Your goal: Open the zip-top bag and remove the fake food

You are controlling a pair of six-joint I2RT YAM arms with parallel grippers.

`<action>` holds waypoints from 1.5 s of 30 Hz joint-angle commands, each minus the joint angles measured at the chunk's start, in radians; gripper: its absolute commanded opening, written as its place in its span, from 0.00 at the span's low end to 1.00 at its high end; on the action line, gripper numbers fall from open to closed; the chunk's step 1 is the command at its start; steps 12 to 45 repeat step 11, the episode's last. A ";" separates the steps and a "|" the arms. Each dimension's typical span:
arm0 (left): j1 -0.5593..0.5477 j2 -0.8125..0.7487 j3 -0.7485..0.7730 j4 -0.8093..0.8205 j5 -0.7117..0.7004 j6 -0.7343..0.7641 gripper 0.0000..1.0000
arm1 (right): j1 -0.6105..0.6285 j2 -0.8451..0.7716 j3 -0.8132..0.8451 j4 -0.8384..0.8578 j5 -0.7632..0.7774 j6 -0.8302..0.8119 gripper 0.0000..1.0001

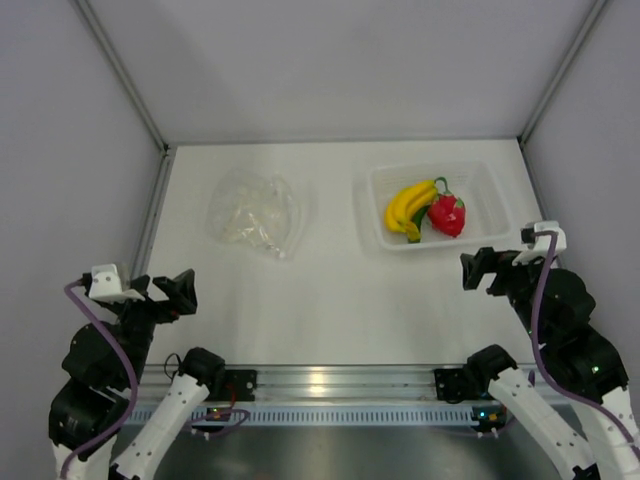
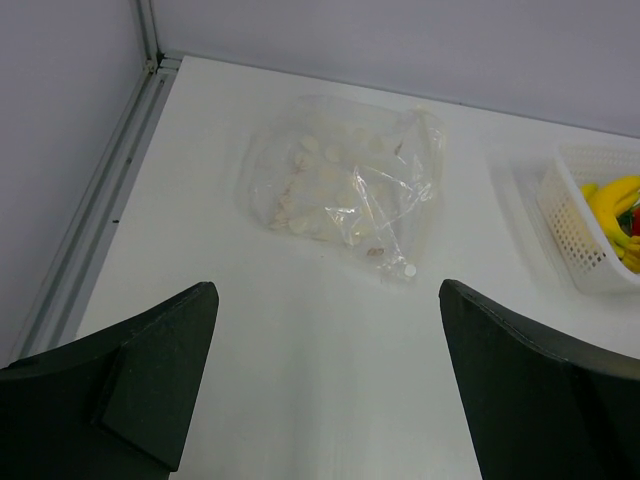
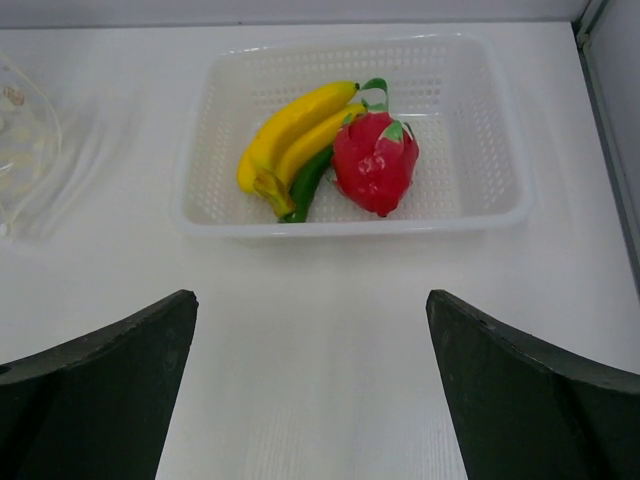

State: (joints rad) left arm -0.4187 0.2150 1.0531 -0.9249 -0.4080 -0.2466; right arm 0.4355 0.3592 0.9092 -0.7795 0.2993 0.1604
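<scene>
The clear crinkly zip-top bag (image 1: pixel 254 213) lies flat on the table at the back left; it also shows in the left wrist view (image 2: pixel 345 180). I see no toy food inside it. The yellow banana bunch (image 1: pixel 409 205), the red fruit with a green top (image 1: pixel 447 214) and a small green piece (image 3: pixel 306 184) lie in a white perforated basket (image 1: pixel 475 180) at the back right. My left gripper (image 1: pixel 170 290) is open and empty, near and left of the bag. My right gripper (image 1: pixel 482 270) is open and empty, just in front of the basket.
Grey walls with metal rails enclose the table on the left, back and right. The basket's near rim (image 3: pixel 350 228) lies a short way ahead of my right fingers. Bare white table lies between the bag and the basket.
</scene>
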 commanded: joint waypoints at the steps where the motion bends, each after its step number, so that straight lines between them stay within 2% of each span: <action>1: 0.003 0.003 0.016 -0.006 0.014 -0.010 0.98 | -0.009 -0.022 -0.004 0.042 0.024 0.007 0.99; 45: 0.003 0.000 0.012 -0.006 0.006 -0.019 0.98 | -0.009 -0.009 -0.004 0.043 0.021 -0.001 0.99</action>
